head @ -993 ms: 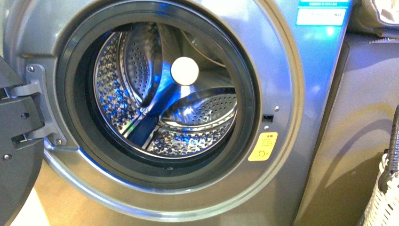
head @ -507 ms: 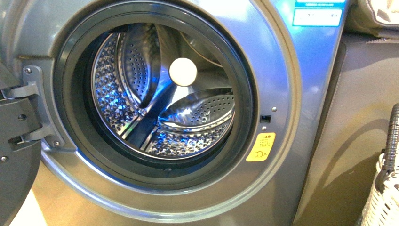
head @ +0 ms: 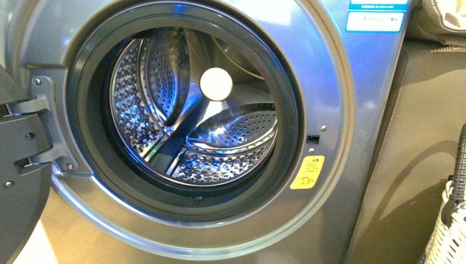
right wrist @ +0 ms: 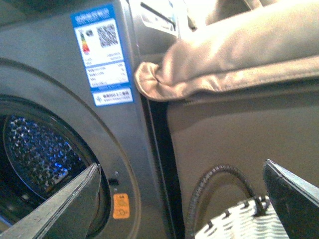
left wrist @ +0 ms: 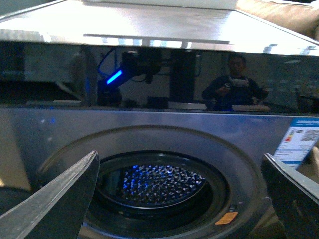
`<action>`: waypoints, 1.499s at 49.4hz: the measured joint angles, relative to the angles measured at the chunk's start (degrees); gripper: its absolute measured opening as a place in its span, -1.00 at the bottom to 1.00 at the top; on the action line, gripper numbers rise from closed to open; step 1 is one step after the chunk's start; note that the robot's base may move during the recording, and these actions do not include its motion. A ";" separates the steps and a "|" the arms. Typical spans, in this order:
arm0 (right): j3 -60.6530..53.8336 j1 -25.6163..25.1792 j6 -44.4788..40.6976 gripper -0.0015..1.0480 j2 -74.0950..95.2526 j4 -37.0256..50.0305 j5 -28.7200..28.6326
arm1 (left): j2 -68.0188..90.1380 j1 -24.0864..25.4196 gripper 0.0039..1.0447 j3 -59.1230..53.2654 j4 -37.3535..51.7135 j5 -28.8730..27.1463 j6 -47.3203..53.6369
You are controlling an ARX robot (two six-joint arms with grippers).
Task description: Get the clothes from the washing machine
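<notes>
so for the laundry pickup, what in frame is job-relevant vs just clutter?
Job-relevant:
- washing machine, door open
- drum, no clothes visible inside
- left gripper and right gripper, both open

Just there:
- woven basket
- yellow sticker
- energy label
- beige cushion

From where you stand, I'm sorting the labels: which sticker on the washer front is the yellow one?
The small yellow sticker beside the porthole's lower right rim, under the latch slot. The other label, at the top right corner, is blue and white.
</notes>
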 joint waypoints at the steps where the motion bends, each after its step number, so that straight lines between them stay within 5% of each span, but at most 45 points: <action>1: 0.00 1.07 -0.28 0.85 -0.74 0.09 1.27 | -0.44 0.35 0.88 -0.68 0.24 -0.39 -0.66; 10: 0.00 11.17 -1.90 0.85 -6.73 -1.44 9.09 | -3.87 4.85 0.88 -3.43 0.57 -1.75 -3.89; 28: -5.16 24.06 -4.90 0.85 -12.74 1.09 22.80 | -8.15 3.21 0.88 -11.96 4.55 -2.75 -5.46; 39: -6.97 26.18 -6.23 0.85 -12.94 1.75 24.46 | -24.76 16.17 0.00 -39.36 15.91 12.15 1.38; 44: -1.81 27.47 -10.40 0.52 -17.18 -20.68 34.64 | -31.95 21.66 -0.45 -50.84 20.52 17.73 1.81; 52: -3.30 25.00 -12.48 0.02 -20.17 -31.71 32.98 | -36.81 27.02 -0.95 -61.33 24.00 23.08 2.16; 57: -4.48 19.50 -12.96 -0.32 -22.05 -32.15 25.77 | -39.76 29.94 -0.94 -66.45 25.83 25.75 2.23; 66: -6.64 16.74 -13.42 -0.97 -30.32 -38.73 24.81 | -44.76 34.25 -0.94 -73.59 28.26 30.01 2.25; 74: -7.30 16.68 -13.38 -0.95 -31.82 -38.69 24.85 | -47.84 41.62 -0.94 -77.77 29.14 37.33 2.32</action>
